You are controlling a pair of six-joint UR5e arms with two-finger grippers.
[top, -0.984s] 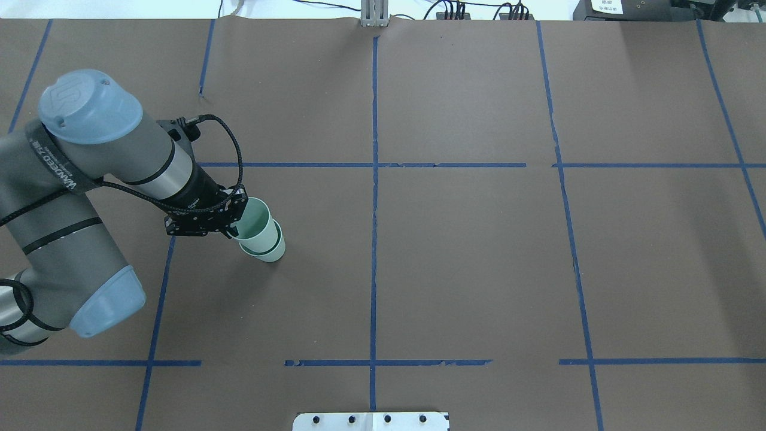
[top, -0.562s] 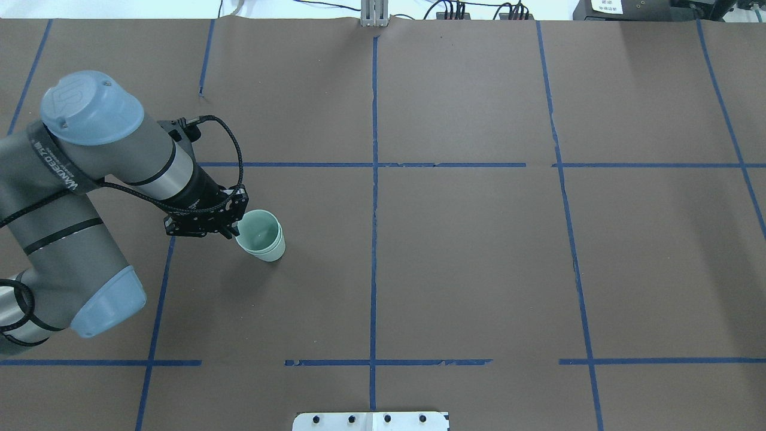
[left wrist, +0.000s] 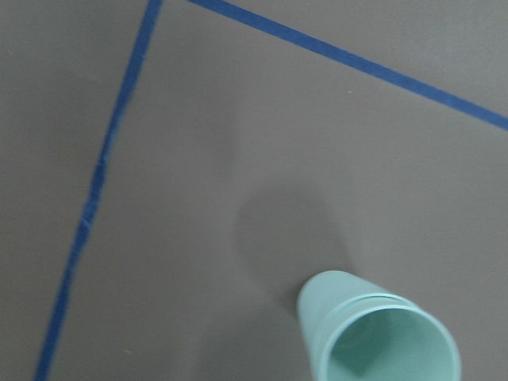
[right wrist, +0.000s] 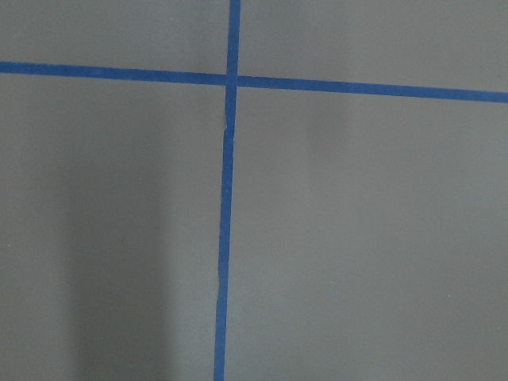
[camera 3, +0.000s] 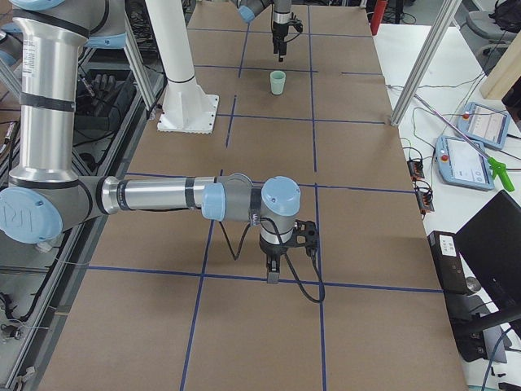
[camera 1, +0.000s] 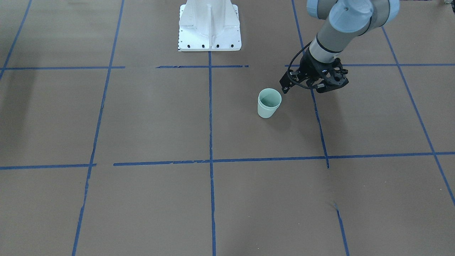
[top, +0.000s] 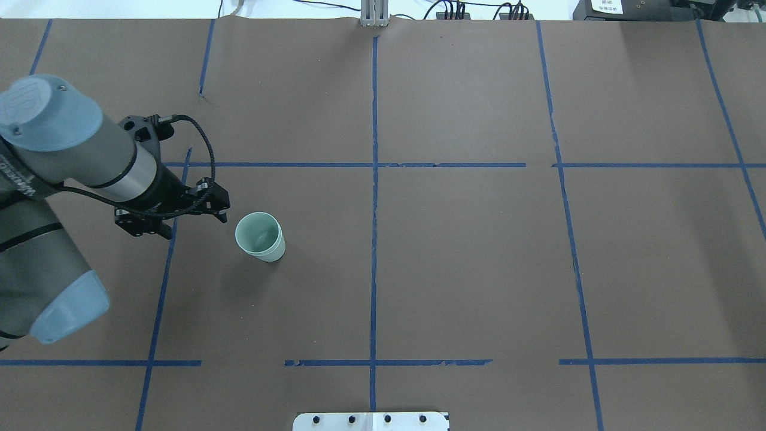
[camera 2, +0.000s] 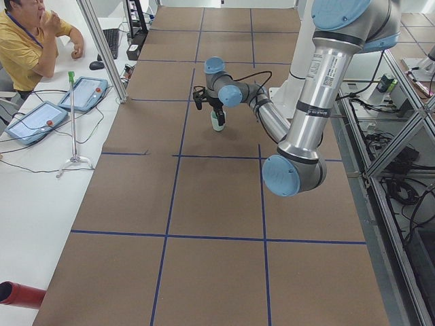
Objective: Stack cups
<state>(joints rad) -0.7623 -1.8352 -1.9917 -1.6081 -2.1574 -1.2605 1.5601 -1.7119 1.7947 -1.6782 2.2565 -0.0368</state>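
The two pale mint-green cups [top: 258, 236] stand nested as one upright stack on the brown table, left of centre. The stack also shows in the front view [camera 1: 269, 103], the left side view [camera 2: 217, 121], the right side view [camera 3: 278, 81] and the left wrist view [left wrist: 381, 333], where two rims show one inside the other. My left gripper [top: 192, 225] is open and empty, apart from the stack, a little to its left; it also shows in the front view [camera 1: 304, 89]. My right gripper [camera 3: 273, 273] shows only in the right side view, low over bare table far from the cups; I cannot tell its state.
Blue tape lines [top: 374, 179] divide the brown table cover. The white robot base plate [camera 1: 209, 26] stands at the robot's edge of the table. A seated operator [camera 2: 30, 41] and teach pendants [camera 2: 41, 119] are beside the table's far side.
The upper cup dropped fully into the lower one and my left gripper let go of it. The gripper then drew back to the left, away from the stack.
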